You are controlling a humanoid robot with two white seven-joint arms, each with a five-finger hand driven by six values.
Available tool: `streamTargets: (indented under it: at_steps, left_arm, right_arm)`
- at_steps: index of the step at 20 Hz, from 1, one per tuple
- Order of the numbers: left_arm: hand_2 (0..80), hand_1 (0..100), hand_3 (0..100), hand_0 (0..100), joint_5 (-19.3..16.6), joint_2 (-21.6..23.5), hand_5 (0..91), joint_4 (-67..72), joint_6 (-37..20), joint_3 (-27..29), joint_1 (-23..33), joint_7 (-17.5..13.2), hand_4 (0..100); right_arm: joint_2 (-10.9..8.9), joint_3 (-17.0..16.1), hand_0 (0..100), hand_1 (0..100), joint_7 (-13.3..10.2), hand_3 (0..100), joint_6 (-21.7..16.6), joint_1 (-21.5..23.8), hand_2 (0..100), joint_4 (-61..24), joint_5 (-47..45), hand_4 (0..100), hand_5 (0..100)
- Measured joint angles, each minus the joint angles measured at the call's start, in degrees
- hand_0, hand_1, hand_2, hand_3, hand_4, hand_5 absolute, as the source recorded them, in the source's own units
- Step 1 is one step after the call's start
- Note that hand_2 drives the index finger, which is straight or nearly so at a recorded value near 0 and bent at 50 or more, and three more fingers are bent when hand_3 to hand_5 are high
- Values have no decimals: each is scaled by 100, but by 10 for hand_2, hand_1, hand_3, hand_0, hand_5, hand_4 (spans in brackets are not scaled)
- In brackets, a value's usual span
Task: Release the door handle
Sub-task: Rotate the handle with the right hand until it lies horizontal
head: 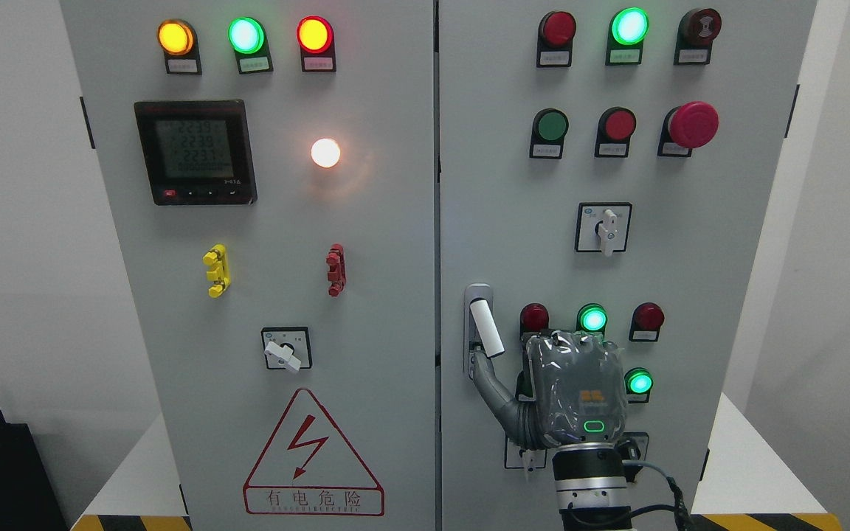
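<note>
Two grey cabinet doors [366, 310] fill the view, shut side by side, a narrow seam between them. Left door: three lit lamps along the top, a dark meter [195, 152] under them, a warning triangle [313, 457] low down. Right door: rows of lamps and buttons, a red mushroom stop button [693, 124] at upper right.

Right hand [576, 391] comes up from the bottom edge right of the middle, back of the hand toward the camera, set flat in front of the lower right door. Fingers curl away over the top; how far they are closed I cannot tell, and they appear to grip nothing. The thumb [495, 394] reaches out up-left, its tip touching or just under the door handle [485, 328].

Handle: white lever in a grey plate by the seam, lower right door, tilted slightly off upright. Left arm not seen.

Risk, as a judgement: thumb catches on the lever during withdrawal and drags it round; knuckles near the green lamp [592, 318] could press a button.
</note>
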Motion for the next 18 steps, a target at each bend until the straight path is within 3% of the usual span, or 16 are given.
streamTargets:
  at_steps: [18]
  left_arm:
    - [0, 389, 0, 120, 0, 0, 0, 0, 0, 0, 0, 0, 0]
  right_arm:
    - [-18, -70, 426, 136, -17, 1000, 2, 0, 987, -35, -57, 1000, 973]
